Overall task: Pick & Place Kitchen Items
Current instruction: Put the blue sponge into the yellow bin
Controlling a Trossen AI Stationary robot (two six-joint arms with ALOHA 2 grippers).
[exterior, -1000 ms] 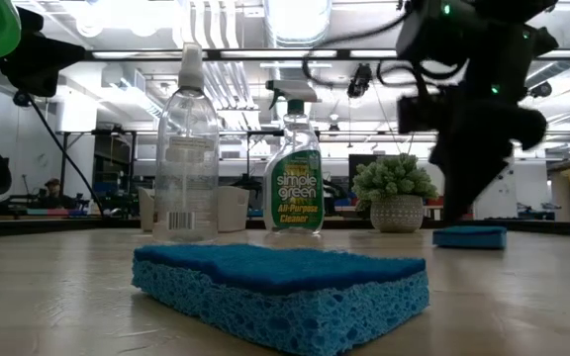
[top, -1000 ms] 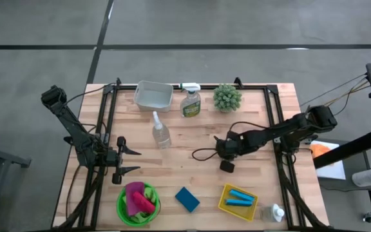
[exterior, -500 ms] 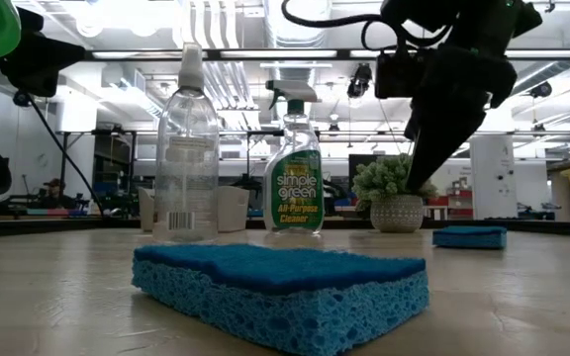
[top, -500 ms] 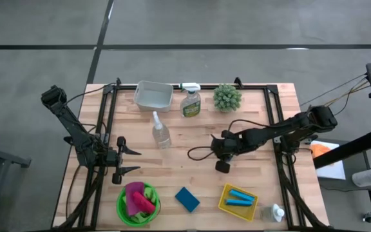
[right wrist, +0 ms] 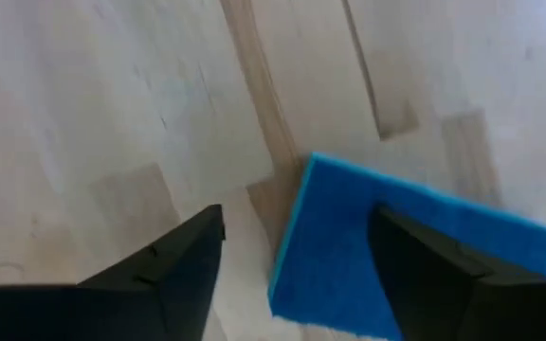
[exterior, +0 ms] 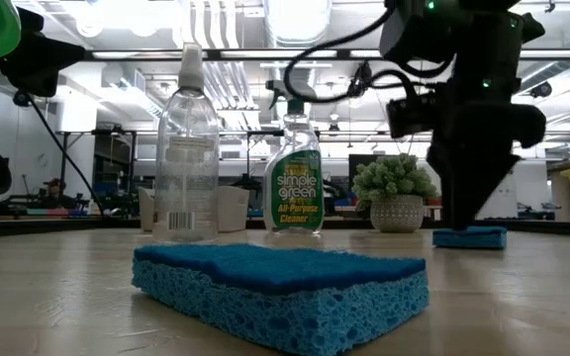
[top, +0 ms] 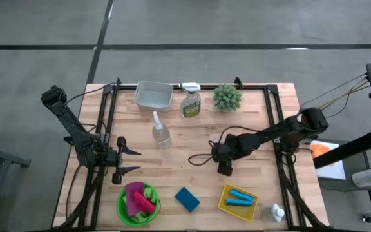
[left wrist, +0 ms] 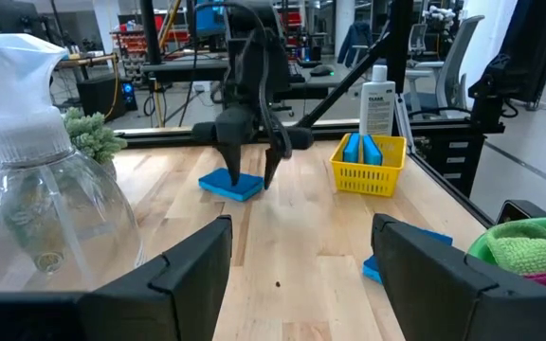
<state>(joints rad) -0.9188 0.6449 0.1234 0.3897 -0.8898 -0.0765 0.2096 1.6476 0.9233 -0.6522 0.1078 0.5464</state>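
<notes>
High view: right pincer (top: 225, 169) spread over sponge (exterior: 470, 236)

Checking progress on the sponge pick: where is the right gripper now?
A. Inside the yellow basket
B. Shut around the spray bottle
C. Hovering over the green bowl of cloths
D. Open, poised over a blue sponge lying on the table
D: the right gripper has its fingers spread, one of them over the blue sponge that lies flat on the table.

**Workshop room around the wooden surface**

A pale butcher-block surface (top: 192, 142) stands on a grey concrete floor (top: 192, 26) crossed by dark seams. Beyond its far edge, bright ceiling lights (exterior: 295, 15) hang over an open room with office chairs (left wrist: 448, 43) and black frames (left wrist: 150, 47).
</notes>
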